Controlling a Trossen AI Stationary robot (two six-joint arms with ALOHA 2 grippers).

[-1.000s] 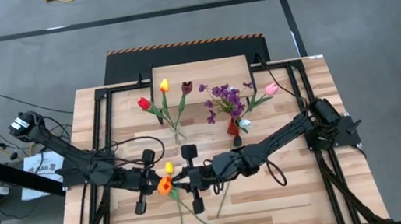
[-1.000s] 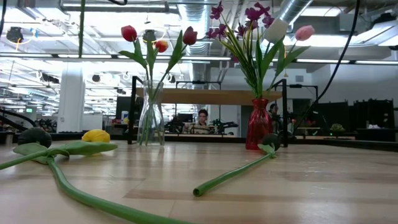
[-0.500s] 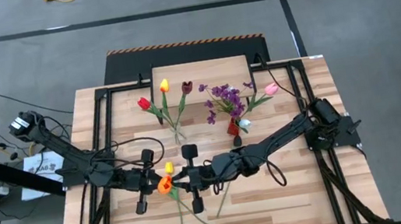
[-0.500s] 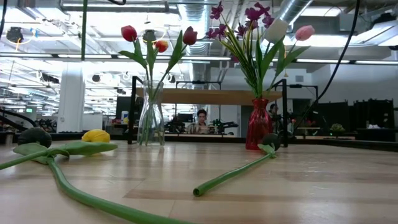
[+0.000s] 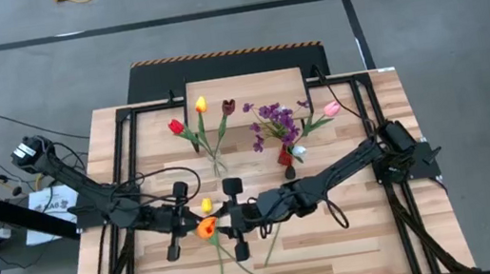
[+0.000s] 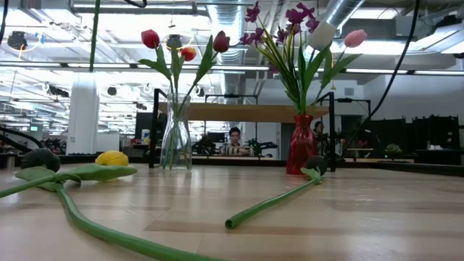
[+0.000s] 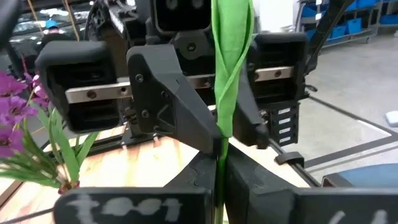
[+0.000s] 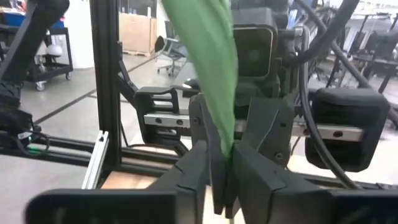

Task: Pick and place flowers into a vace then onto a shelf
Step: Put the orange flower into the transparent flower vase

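An orange tulip stands upright above the table's middle, its head up. My left gripper and right gripper face each other, the left shut on its green stem, the right opening around it. The stem's lower part hangs clear of the table. A clear glass vase holds red, yellow and maroon tulips. A red vase holds a purple sprig and pink and white tulips. Both vases stand on the table in front of the shelf. A yellow tulip and a dark-headed one lie flat on the table. My left gripper pinches the orange tulip's stem between its two fingers, just under the long green leaf. The fingers come level from the table's left and lie across the stem. The tulip stands upright and clear of the table. My right gripper is opening around the same stem, close to the left gripper's fingertips. Its fingers come level from the table's right, across the stem. The leaf rises above the hold.
Loose stems lie on the table near its front edge, under and in front of the grippers. Black frame rails run along both sides of the table. A person shows in the room beyond the shelf.
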